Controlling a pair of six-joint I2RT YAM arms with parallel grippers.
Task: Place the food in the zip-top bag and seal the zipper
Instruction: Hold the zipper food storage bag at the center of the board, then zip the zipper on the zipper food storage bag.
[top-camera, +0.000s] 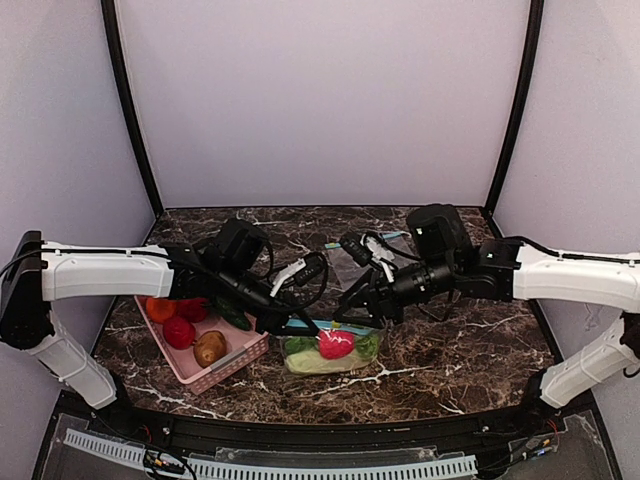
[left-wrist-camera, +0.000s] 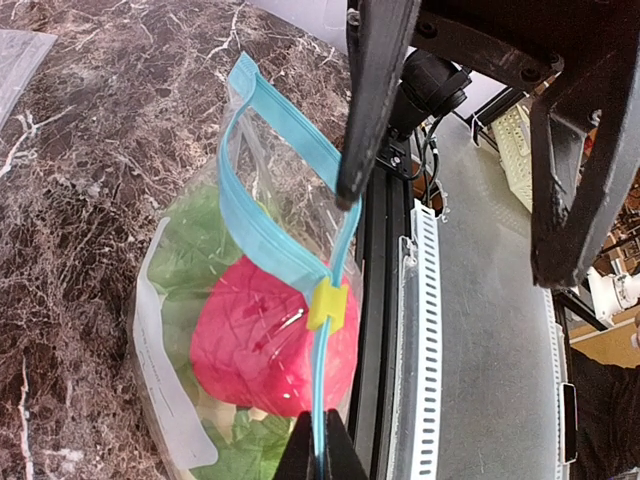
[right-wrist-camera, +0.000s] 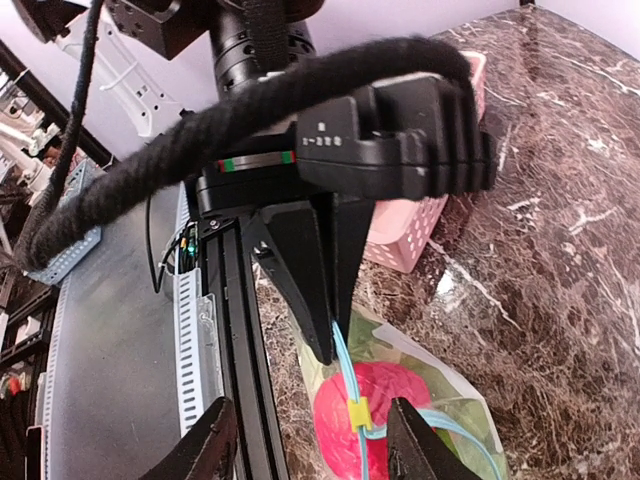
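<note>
table (top-camera: 470, 340): dark marble | pink basket (top-camera: 225, 368): left of centre, toy produce inside | zip-top bag (left-wrist-camera: 270, 170): front centre, beside basket | food (left-wrist-camera: 260, 340): inside bag, pinkish-red piece on greens | right gripper (right-wrist-camera: 312, 404): wide, 2 fingers straddling strip | left gripper (left-wrist-camera: 318, 445): clamped on zipper (left-wrist-camera: 262, 235) | yellow slider (left-wrist-camera: 329, 305): near left fingertips, mouth gaping beyond it

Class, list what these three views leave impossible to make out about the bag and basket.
Top view: the left gripper and right gripper mostly cover the zipper; the left arm hides the far part of the basket.
Left wrist view: the bottom edge cuts off the zipper's end; any print on the label is too blurred.
</note>
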